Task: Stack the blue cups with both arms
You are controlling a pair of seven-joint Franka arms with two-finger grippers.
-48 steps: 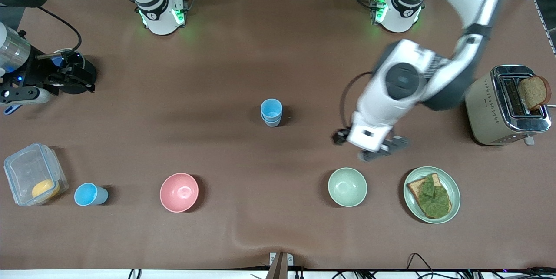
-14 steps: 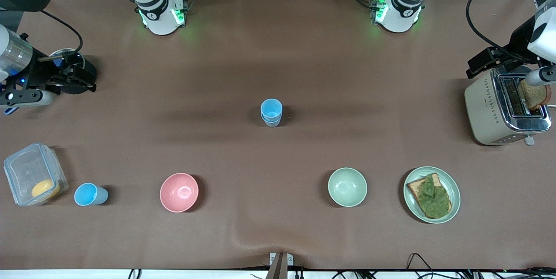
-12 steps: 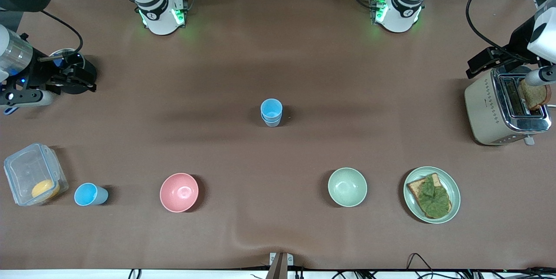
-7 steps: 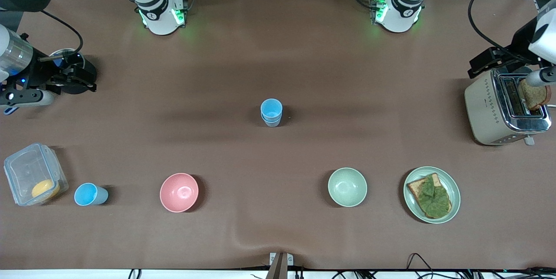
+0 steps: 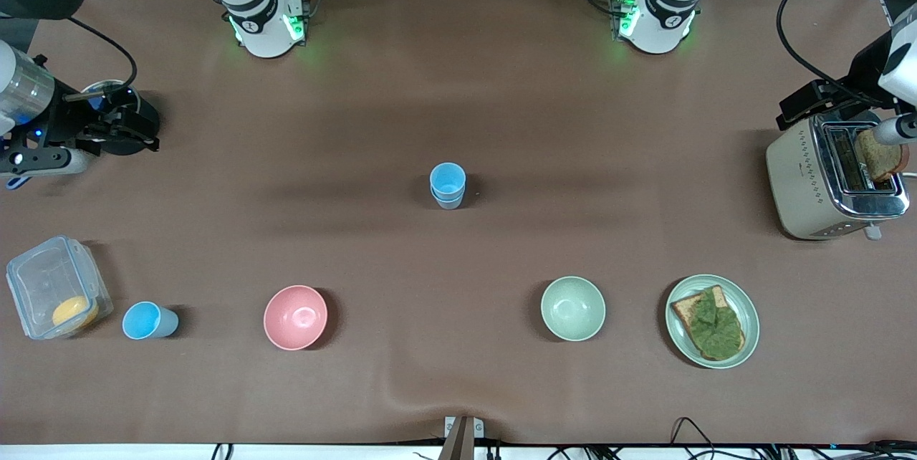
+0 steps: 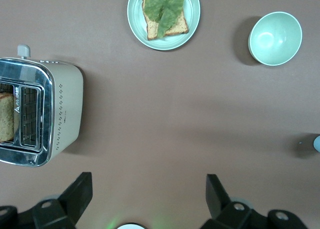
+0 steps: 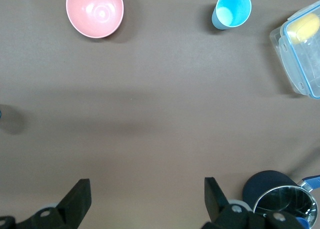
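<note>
Two blue cups stand nested at the table's middle, the sky-blue one inside the pale grey-blue one. No gripper touches them. Another sky-blue cup stands beside a clear container; it also shows in the right wrist view. My left gripper is raised at the left arm's end of the table, over bare table beside the toaster, open and empty. My right gripper is raised at the right arm's end, open and empty.
A toaster with bread stands at the left arm's end. Nearer the front camera stand a plate with toast and lettuce, a green bowl, a pink bowl and a clear container. A black pot sits under the right gripper.
The left arm has swung from over the table near the green bowl out to the toaster's end. In the last second it only drifted slightly. The cups and the right arm have not moved.
</note>
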